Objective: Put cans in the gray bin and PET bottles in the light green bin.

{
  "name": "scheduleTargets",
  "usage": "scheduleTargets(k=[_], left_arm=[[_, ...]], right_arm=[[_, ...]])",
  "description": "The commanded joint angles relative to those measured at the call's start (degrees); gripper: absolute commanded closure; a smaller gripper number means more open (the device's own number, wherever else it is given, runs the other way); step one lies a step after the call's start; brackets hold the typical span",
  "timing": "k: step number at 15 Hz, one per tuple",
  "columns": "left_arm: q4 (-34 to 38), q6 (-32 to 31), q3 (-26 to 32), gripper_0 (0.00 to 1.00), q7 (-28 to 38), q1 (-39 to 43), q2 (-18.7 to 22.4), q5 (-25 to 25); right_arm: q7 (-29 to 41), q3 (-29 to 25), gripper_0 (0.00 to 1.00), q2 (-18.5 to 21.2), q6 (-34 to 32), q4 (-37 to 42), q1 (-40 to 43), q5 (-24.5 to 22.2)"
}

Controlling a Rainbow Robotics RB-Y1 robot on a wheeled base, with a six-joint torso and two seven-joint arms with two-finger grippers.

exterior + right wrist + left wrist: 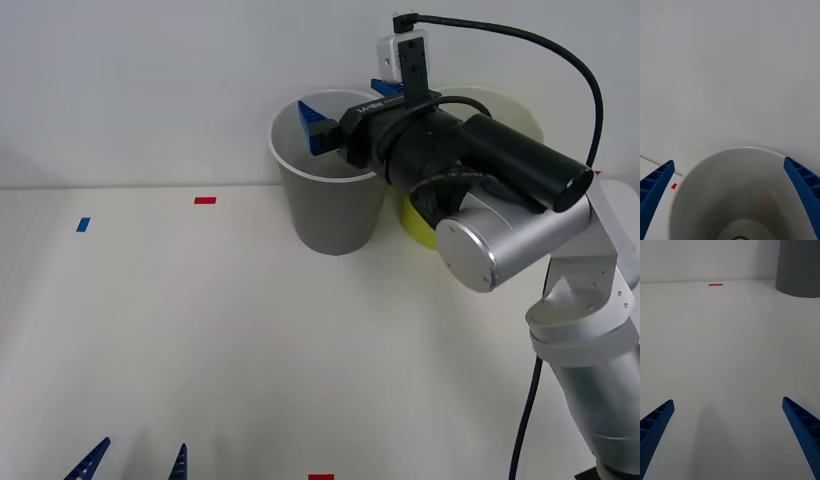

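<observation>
Your right pincer hangs over the mouth of the gray bin, which stands at the far edge of the table against the wall, with the light green bin just beside it and largely hidden behind the arm. The blue fingers are spread wide with nothing between them. Looking down from the right wrist, you see the bin's pale inside and, at the very bottom, a sliver of a dark round shape; that may be the can's top, but too little shows to be sure. No can or bottle lies on the open table.

Your left pincer rests low at the near edge of the table, fingers also spread and empty.

If another can comes, judge it light, thin-walled and smooth: it will dent under a hard squeeze and slip under a weak one. Take it across the middle of the body, not the rim.
</observation>
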State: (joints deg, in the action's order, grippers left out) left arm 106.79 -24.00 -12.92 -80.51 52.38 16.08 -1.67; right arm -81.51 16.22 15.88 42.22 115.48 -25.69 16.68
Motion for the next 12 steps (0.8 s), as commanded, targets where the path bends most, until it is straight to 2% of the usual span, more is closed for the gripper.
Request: scheduleTargets(k=[1, 3, 6, 12], left_arm=[[0.0, 0.0, 0.0, 0.00, 0.0, 0.0, 0.0, 0.0], [0.0, 0.0, 0.0, 0.00, 0.0, 0.0, 0.0, 0.0], [0.0, 0.0, 0.0, 0.00, 0.0, 0.0, 0.0, 0.0], [0.0, 0.0, 0.0, 0.00, 0.0, 0.0, 0.0, 0.0]], right_arm=[[0.4, -0.1, 0.00, 1.4, -0.6, 10.0, 11.4, -3.9], [0.6, -0.1, 0.00, 2.6, -4.0, 13.5, 18.3, -4.1], [0.5, -0.2, 0.00, 2.5, -12.4, 13.7, 27.6, -5.6], [0.1, -1.1, 0.00, 1.4, -21.2, 13.6, 42.9, -7.1]])
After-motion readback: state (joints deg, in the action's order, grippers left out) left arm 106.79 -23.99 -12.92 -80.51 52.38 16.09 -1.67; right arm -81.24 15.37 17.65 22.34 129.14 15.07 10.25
